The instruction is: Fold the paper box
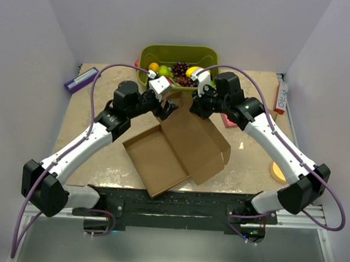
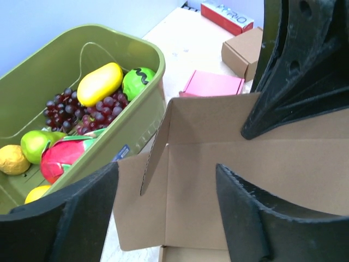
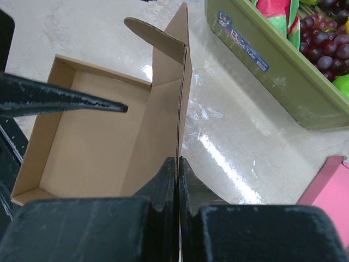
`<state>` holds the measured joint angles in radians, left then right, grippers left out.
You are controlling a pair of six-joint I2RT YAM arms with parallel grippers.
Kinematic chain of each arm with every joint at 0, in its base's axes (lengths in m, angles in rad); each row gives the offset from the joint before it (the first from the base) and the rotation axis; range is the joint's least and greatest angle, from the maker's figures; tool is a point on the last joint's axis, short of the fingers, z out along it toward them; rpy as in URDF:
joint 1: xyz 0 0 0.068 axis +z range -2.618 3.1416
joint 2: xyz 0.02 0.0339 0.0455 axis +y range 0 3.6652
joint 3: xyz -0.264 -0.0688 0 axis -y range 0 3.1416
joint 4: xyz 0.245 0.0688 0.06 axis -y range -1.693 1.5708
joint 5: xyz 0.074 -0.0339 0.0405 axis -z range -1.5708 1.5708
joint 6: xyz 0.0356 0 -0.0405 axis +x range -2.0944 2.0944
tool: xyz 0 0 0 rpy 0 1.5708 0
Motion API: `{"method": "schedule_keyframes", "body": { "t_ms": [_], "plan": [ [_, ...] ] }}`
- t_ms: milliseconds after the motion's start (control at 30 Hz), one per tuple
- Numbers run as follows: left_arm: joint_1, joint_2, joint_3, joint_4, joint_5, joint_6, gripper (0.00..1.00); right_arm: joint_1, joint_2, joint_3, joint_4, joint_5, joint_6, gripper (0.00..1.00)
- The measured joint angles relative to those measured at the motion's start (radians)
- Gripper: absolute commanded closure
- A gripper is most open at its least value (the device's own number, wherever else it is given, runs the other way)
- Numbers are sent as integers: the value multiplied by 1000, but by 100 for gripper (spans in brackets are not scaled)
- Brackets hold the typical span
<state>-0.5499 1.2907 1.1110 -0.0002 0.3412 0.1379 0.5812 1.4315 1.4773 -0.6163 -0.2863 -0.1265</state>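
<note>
Folding step: as I judge it, the lid panel is being swung up over the tray, and its side flap is to be tucked in next.
Box position: the large brown corrugated-cardboard mailer box lies mid-tabletop between the two arms, on the pale speckled tabletop.
Tray half: this is the part nearest the arm bases, a shallow open tray with low walls standing and nothing inside.
Lid half: a plain creased panel is hinged on the tray's far-right wall and tilted up off the tabletop. A rounded ear flap at its far corner is bent in toward the tray.
Right jaws: pressed fully together on the lid panel's thin free edge, with the cardboard pinched between them.
Left jaws: spread wide and holding nothing, they hover over the lid's inner face, one finger on each side of the ear flap.
Doing it well: hold the right pinch firm so the panel turns on its crease as one sheet. Have the left jaws push the ear flap inward before the lid drops, or it will likely catch outside the tray wall. Go slowly, since corrugated board tends to spring back.
Behind the box: an olive-green plastic bin of toy fruit sits just beyond the lid, so the swing should stay off its rim.
</note>
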Motion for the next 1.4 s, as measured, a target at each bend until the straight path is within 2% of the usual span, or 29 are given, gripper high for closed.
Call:
{"method": "schedule_keyframes", "body": {
  "t_ms": [167,200,267,300,400,500,533,600,633,700,733,833,1100,1400],
  "plan": [
    [0,20,0,26,26,-13,49,0,0,0,-1,-2,-6,100],
    [0,24,0,29,30,-15,60,0,0,0,0,-2,-6,100],
    [0,34,0,38,44,-22,73,0,0,0,-1,-2,-6,100],
    [0,40,4,38,50,-24,86,0,0,0,-1,-2,-6,100],
    [0,60,14,46,58,-22,100,0,0,0,-5,0,-6,100],
    [8,71,19,58,66,-26,100,-3,-2,0,-6,3,-6,100],
    [8,74,20,60,66,-26,100,-3,-2,0,-7,6,-6,96],
    [6,79,23,66,65,-33,100,-5,-7,-4,-8,8,-5,75],
    [6,80,24,66,63,-37,100,-5,-11,-6,-6,9,-5,52],
    [3,84,27,69,40,-50,100,-3,-19,-13,-11,5,12,34],
    [2,86,28,69,21,-57,100,2,-26,-20,-20,12,13,21],
    [2,92,32,63,-60,-82,100,13,-51,-49,-34,47,47,14],
    [22,132,92,26,-332,-208,100,6,-232,-158,26,294,208,1],
    [122,208,155,-11,-485,-362,100,-24,-352,-157,37,544,371,1]
  ]
}}
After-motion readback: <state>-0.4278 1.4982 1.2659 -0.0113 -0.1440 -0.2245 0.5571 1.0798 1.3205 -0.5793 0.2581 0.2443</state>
